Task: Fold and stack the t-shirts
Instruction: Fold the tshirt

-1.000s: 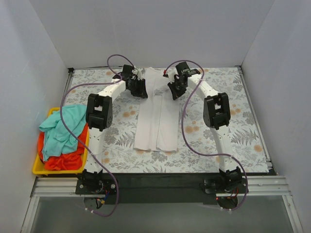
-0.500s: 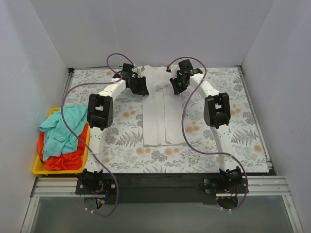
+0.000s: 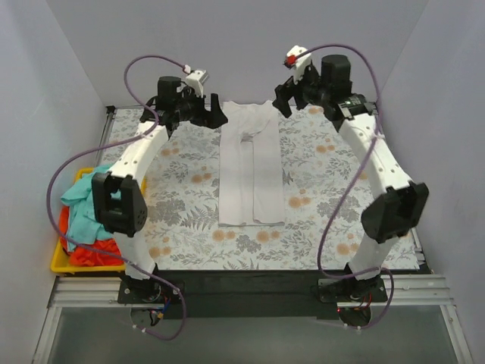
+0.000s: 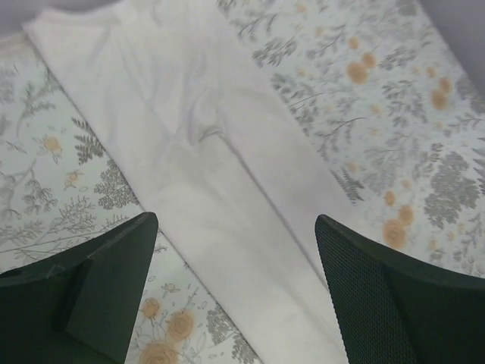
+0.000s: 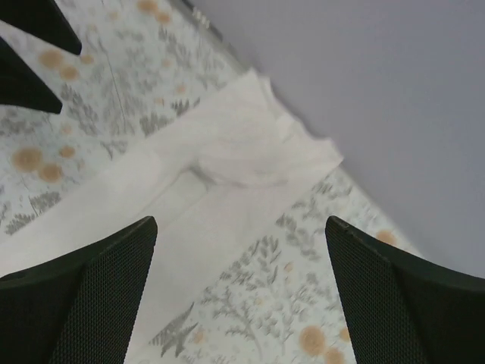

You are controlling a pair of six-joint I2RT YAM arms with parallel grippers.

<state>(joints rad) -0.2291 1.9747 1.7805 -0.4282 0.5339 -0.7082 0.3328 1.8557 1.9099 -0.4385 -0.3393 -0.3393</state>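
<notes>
A white t-shirt [image 3: 250,163] lies flat in the middle of the table as a long narrow strip, both sides folded inward, collar toward the back wall. It also fills the left wrist view [image 4: 220,189] and crosses the right wrist view [image 5: 220,174]. My left gripper [image 3: 214,117] hovers open above the strip's back left corner, holding nothing. My right gripper [image 3: 284,102] hovers open above the back right corner, also holding nothing. A teal t-shirt [image 3: 76,208] and an orange-red t-shirt [image 3: 95,254] lie heaped at the left.
A yellow plastic tray [image 3: 64,265] at the table's left edge holds the heaped shirts. The floral-print table cover [image 3: 341,220] spreads on both sides of the white strip. Grey walls close the back and both sides.
Both grippers have let go of the white t-shirt, opened wide and risen off the table. The strip slid toward the back wall earlier and now lies still.
</notes>
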